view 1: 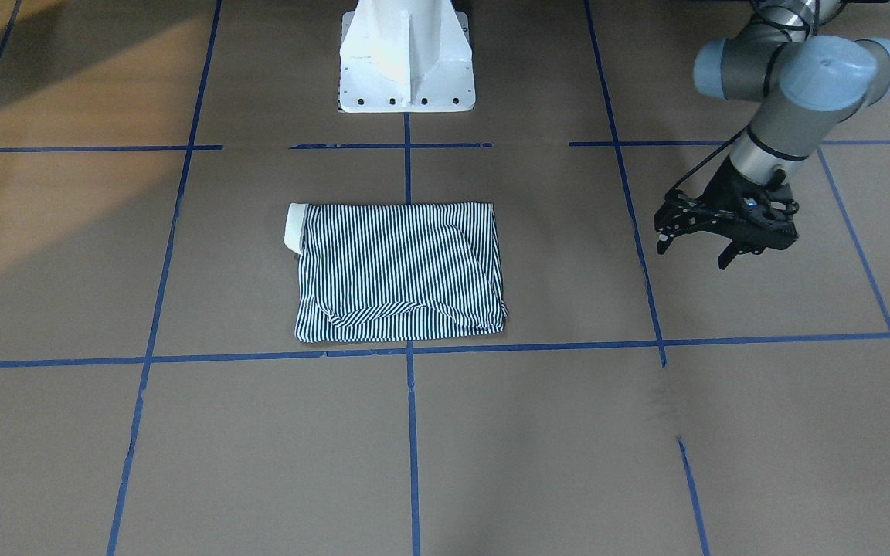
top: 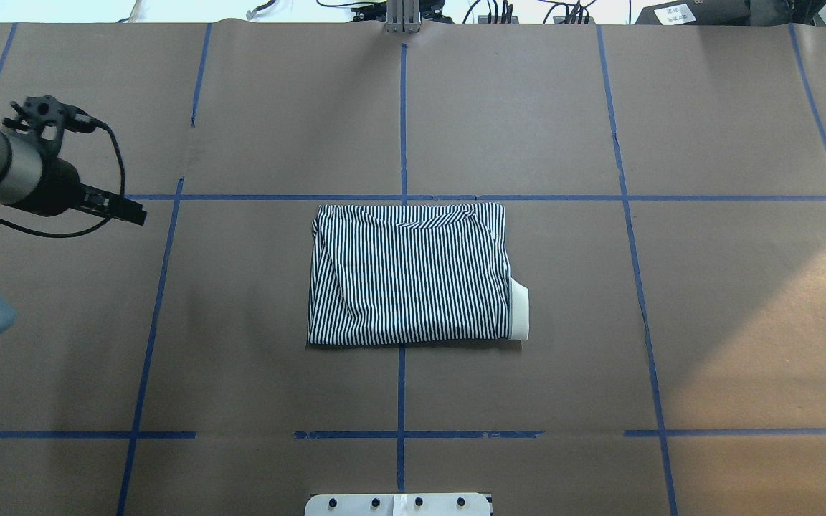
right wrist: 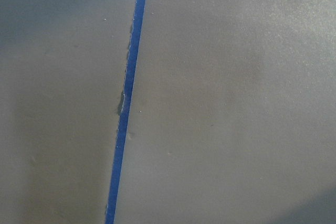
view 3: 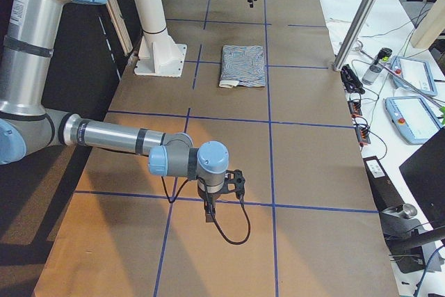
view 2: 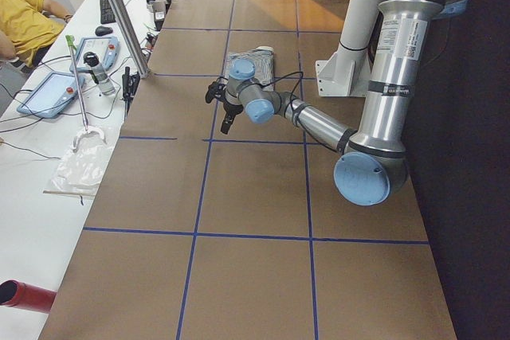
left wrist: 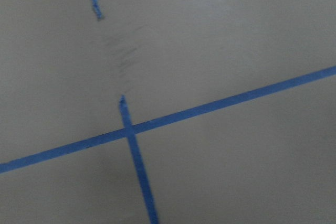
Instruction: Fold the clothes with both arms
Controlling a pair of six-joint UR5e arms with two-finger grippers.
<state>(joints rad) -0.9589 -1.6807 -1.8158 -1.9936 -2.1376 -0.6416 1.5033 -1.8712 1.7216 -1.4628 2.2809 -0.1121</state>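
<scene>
The striped polo shirt point(view 1: 399, 270) lies folded into a flat rectangle at the middle of the table, with its cream collar point(view 1: 294, 225) sticking out at one end. It also shows in the overhead view point(top: 409, 276) and in both side views point(view 2: 253, 61) point(view 3: 243, 65). My left gripper point(view 1: 692, 255) is open and empty, and hovers above the table well off to the shirt's side point(top: 126, 210) point(view 2: 223, 109). My right gripper point(view 3: 208, 213) hangs over the table far from the shirt. It shows only in the exterior right view, and it is open.
The white pedestal base point(view 1: 406, 58) stands behind the shirt. Blue tape lines point(view 1: 410, 351) grid the brown table cover. A side bench holds teach pendants point(view 2: 52, 93) and a plastic bag point(view 2: 76, 169). A person in yellow point(view 2: 20, 17) sits beyond it.
</scene>
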